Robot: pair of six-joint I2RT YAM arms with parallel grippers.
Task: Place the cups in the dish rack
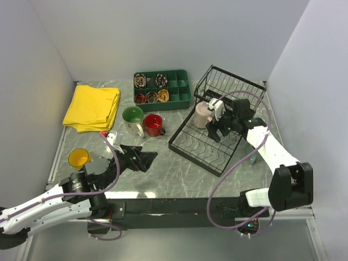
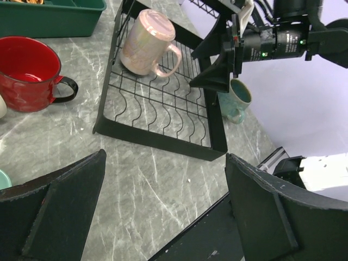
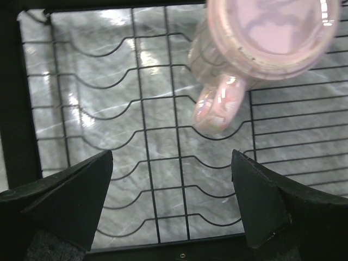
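Note:
The black wire dish rack [image 1: 202, 148] stands right of centre. A beige-pink cup [image 1: 203, 115] sits mouth down at its far left corner, seen with its handle out to the side in the left wrist view [image 2: 147, 46]. My right gripper [image 1: 216, 132] hovers open just above the rack floor [image 3: 12, 109], empty, with the pink cup [image 3: 272, 32] just ahead of its fingers. A red cup [image 1: 154, 125], a cream cup with green inside [image 1: 132, 117] and a yellow cup [image 1: 79, 158] stand on the table to the left. A teal cup [image 2: 238, 98] stands outside the rack's right side. My left gripper [image 1: 147, 160] is open and empty over bare table [image 2: 166, 163].
A green compartmented tray [image 1: 162, 88] with small items sits at the back. A folded yellow cloth [image 1: 92, 106] lies at the back left. White walls close in the left, back and right sides. The black mounting bar [image 1: 179, 206] runs along the near edge.

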